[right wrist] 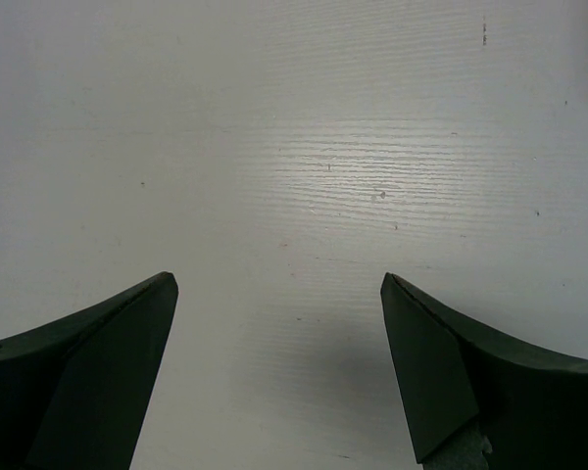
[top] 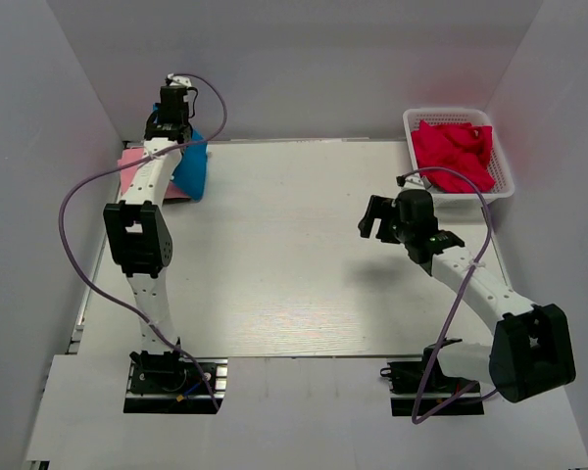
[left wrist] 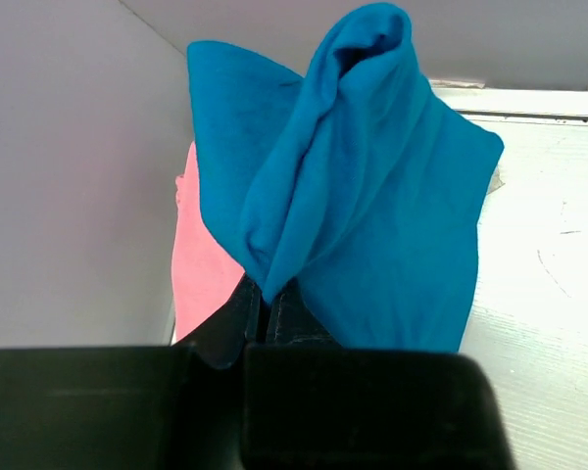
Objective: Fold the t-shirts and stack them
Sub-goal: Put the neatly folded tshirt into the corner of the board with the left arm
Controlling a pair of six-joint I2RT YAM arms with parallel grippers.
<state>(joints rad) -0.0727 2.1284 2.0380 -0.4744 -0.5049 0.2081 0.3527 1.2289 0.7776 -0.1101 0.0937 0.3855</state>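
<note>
Two fingers of the left tool [left wrist: 269, 305] clamp a bright blue cotton t-shirt [left wrist: 372, 225]; right tool [right wrist: 277, 284] gapes apart above white worktop [right wrist: 323, 147].

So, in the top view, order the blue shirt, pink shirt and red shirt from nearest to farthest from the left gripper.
1. Blue shirt: held by the left gripper, far left.
2. Pink shirt: just beside it, far left.
3. Red shirt: in the basket, far right.

Robotics lab cell, blank white walls [top: 304, 59], pale table [top: 294, 284], bolted-down left arm [top: 135, 235], right arm [top: 470, 279]
</note>
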